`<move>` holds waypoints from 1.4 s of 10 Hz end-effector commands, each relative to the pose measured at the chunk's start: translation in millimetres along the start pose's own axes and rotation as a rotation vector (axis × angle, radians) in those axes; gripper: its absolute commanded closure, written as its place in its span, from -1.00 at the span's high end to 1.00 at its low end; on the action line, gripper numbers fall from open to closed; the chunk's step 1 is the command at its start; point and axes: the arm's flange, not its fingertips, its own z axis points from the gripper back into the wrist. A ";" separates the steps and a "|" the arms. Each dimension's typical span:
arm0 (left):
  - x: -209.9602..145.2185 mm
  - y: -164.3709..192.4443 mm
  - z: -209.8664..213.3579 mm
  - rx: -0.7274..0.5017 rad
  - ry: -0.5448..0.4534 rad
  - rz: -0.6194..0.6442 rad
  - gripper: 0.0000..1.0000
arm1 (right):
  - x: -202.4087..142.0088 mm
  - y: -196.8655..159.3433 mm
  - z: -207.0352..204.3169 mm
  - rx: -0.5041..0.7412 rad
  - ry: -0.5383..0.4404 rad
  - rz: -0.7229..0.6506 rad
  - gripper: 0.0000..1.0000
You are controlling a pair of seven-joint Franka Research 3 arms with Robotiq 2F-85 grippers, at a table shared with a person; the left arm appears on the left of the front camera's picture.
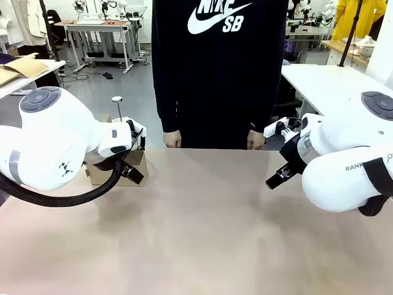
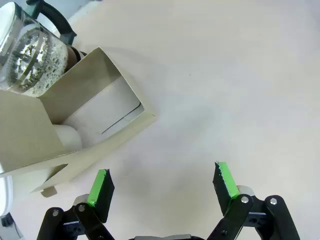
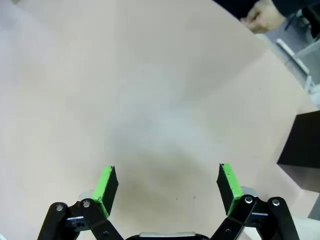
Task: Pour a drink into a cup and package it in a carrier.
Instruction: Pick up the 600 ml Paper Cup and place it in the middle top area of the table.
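Sitting at the left of the worktop (image 1: pixel 202 221), the brown carrier (image 2: pixel 30 130) has a glass pitcher (image 2: pixel 27 55) just beside it. The left jaws hang wide apart near the carrier, holding nothing. A person's hands (image 1: pixel 173 139) rest at the far edge. The right jaws are wide too, above the worktop, holding nothing.

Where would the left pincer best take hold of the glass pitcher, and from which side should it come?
Probably by the black handle: it sticks out from the round glass pitcher and looks narrow enough for the open left pincer. Come from the side of the open table, since the cardboard carrier stands close against the pitcher's other side.
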 end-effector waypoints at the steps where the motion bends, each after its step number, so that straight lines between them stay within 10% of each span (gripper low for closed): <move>1: 0.0 0.0 0.0 0.000 0.000 0.000 1.00 | 0.0 0.0 0.0 0.000 0.000 0.000 1.00; 11: 0.0 0.0 0.0 0.000 0.000 0.000 1.00 | -0.1 0.1 -0.2 0.000 0.001 0.001 1.00; 14: 0.0 0.0 0.0 0.000 0.000 0.000 1.00 | 65.6 -40.3 59.4 0.019 -0.061 -0.044 1.00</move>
